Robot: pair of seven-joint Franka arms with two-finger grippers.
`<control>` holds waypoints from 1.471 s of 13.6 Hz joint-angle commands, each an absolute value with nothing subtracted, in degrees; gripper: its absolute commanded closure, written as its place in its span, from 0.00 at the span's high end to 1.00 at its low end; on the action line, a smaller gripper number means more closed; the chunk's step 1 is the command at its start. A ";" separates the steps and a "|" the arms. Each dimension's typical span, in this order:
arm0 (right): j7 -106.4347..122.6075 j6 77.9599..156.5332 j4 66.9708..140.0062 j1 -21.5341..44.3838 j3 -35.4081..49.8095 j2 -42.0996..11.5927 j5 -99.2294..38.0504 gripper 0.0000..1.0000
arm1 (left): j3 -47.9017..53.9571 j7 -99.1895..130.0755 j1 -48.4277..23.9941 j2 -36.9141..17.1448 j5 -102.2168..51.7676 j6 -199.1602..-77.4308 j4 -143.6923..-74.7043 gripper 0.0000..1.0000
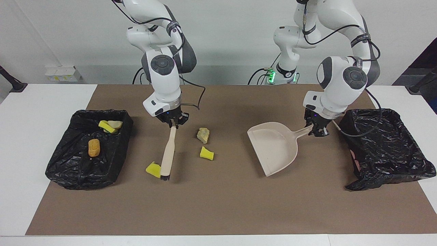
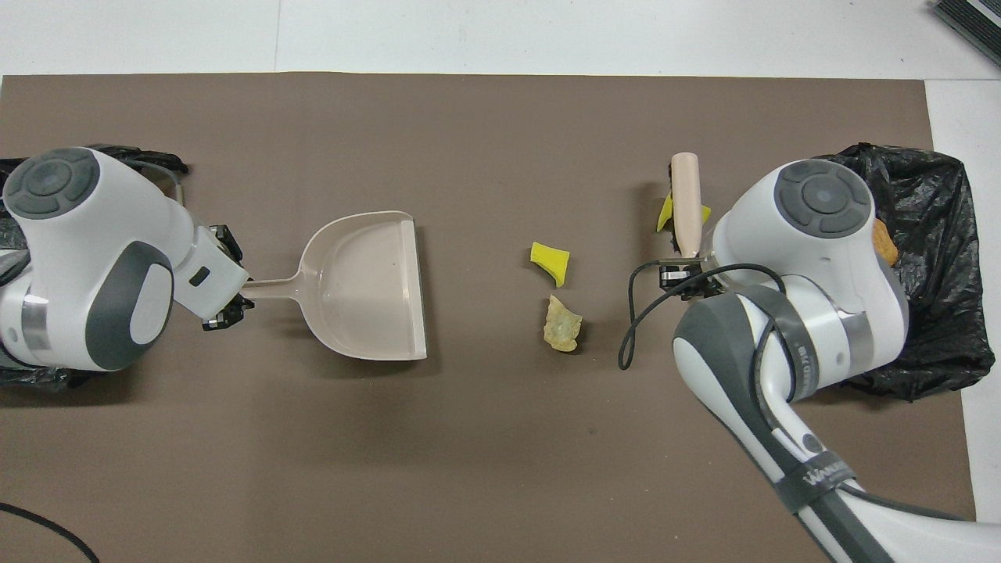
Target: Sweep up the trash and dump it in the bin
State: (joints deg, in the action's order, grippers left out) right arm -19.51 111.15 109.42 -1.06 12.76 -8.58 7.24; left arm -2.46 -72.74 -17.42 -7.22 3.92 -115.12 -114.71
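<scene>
Pinching the brush (image 1: 168, 153) handle, my right gripper (image 1: 173, 122) is pressed tight; its bristle end hovers above one yellow chunk (image 1: 153, 168), half hidden by the brush overhead. My left gripper (image 1: 316, 129) clamps the dustpan (image 1: 275, 147) handle, pan mouth facing the scraps. I count three loose pieces of trash on the mat (image 1: 218, 205): two yellow, one pale lump (image 1: 203, 135). Three more sit in the bin (image 1: 76, 171) at the right arm's end, mostly covered by the right arm from above. Second bin (image 1: 392, 153): its inside is hard to read.
</scene>
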 commanded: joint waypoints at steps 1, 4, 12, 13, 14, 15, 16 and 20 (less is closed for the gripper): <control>-18.63 110.30 109.25 -1.67 13.45 -8.44 8.44 0.00 | -2.99 -67.07 -20.82 -5.01 6.77 -118.82 -118.82 0.00; -18.72 109.95 110.12 -1.23 13.53 -8.26 10.27 0.00 | -2.81 -60.57 -21.97 -4.75 6.77 -119.62 -119.71 0.00; -18.90 110.56 112.93 -0.97 13.62 -8.26 16.51 0.00 | -2.81 -57.48 -22.94 -4.13 6.77 -119.97 -120.41 0.00; -18.90 110.57 113.11 -0.97 13.62 -8.35 16.96 0.00 | -2.73 -57.39 -22.94 -4.13 6.77 -119.97 -120.41 0.00; -18.90 110.57 113.12 -0.97 13.62 -8.35 16.96 0.00 | -2.72 -57.39 -22.94 -4.13 6.77 -119.97 -120.41 0.00; -19.07 110.65 113.38 -0.97 13.62 -8.44 16.96 0.00 | -2.72 -57.39 -22.94 -4.13 6.77 -120.06 -120.41 0.00; -19.25 110.92 113.55 -1.14 13.62 -8.70 16.96 0.00 | -2.72 -56.87 -22.94 -4.13 6.77 -120.06 -120.41 0.00; -18.99 112.06 113.47 -1.15 13.89 -9.05 15.04 0.00 | -2.72 -56.34 -22.94 -4.13 6.68 -120.15 -120.59 0.00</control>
